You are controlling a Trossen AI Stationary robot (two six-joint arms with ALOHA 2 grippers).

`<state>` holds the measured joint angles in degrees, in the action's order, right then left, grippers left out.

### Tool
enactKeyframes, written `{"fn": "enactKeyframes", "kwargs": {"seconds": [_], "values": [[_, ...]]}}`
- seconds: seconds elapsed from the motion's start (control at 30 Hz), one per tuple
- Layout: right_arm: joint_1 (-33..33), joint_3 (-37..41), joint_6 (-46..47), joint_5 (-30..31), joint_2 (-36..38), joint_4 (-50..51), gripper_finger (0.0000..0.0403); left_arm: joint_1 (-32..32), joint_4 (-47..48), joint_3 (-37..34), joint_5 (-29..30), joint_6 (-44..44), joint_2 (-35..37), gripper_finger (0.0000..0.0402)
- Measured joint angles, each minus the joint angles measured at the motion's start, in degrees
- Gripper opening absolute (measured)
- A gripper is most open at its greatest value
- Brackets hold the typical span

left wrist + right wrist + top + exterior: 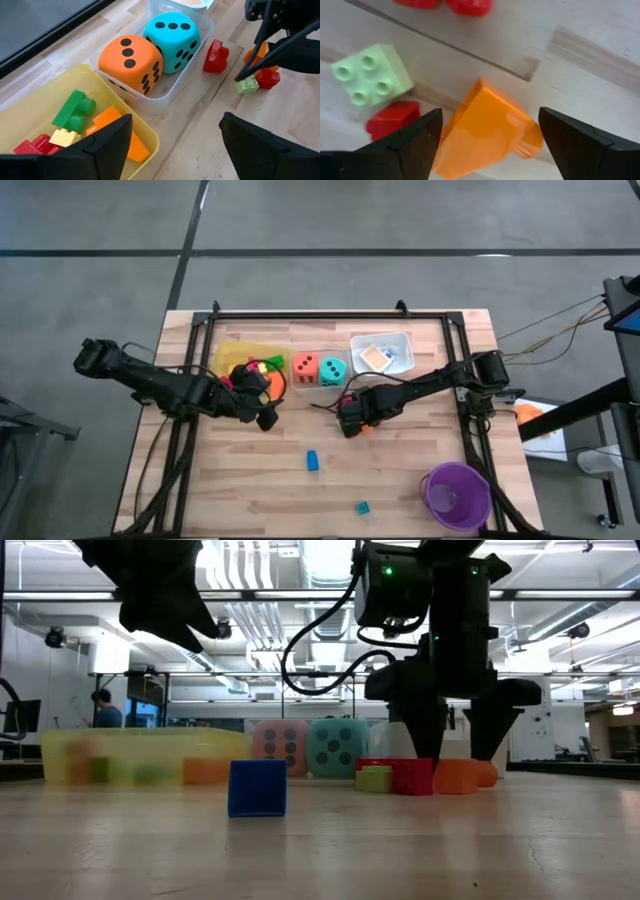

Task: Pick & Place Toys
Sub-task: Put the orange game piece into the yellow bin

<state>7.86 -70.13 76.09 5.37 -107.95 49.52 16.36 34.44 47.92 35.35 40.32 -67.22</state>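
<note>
Toys, sorted and loose, on a wooden table (400, 480).

Yellow tray (228, 352), far left: green, orange, yellow and red blocks inside, partly hidden by the left arm.

Clear tray (172, 89), far centre: orange die (305, 367) and teal die (333, 369) side by side.

White tray (403, 340), far right of the dice: flat cards (377, 357), faces unreadable.

Purple cup (457, 494), near right corner.

Left gripper (262, 412): fingers spread wide, holding nothing, just by the yellow tray's near right corner.

Right gripper (487, 145): fingers apart, straddling an orange block (485, 132) on the table at centre; contact not discernible.

Pale green block (370, 75) and red blocks (216, 56), just beside the orange one.

Blue block (312, 460), alone, near centre.

Small teal block (362, 507), near edge, shape unclear.
</note>
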Motion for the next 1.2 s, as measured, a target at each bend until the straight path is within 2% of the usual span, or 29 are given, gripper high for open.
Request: {"fn": "enactKeyframes", "kwargs": {"seconds": [0.3, 0.57, 0.97, 1.2], "values": [[0.0, -1.5, 3.8, 0.1, 0.3, 7.5, 0.0345, 0.0, 0.3, -0.5, -0.7, 0.2, 0.0, 0.0298], [0.7, -1.7, 9.0, -0.5, 0.4, 8.6, 0.0345, 0.0, 0.3, -0.5, -0.9, 0.2, 0.0, 0.0298], [1.9, -0.1, 13.7, 2.3, 0.2, 7.9, 0.0345, 0.0, 0.3, -0.5, -1.0, 0.2, 0.0, 0.0298], [1.9, 2.4, 13.1, 2.6, 0.2, 1.9, 0.0345, 0.0, 0.3, -0.5, -1.0, 0.2, 0.0, 0.0298]]}}
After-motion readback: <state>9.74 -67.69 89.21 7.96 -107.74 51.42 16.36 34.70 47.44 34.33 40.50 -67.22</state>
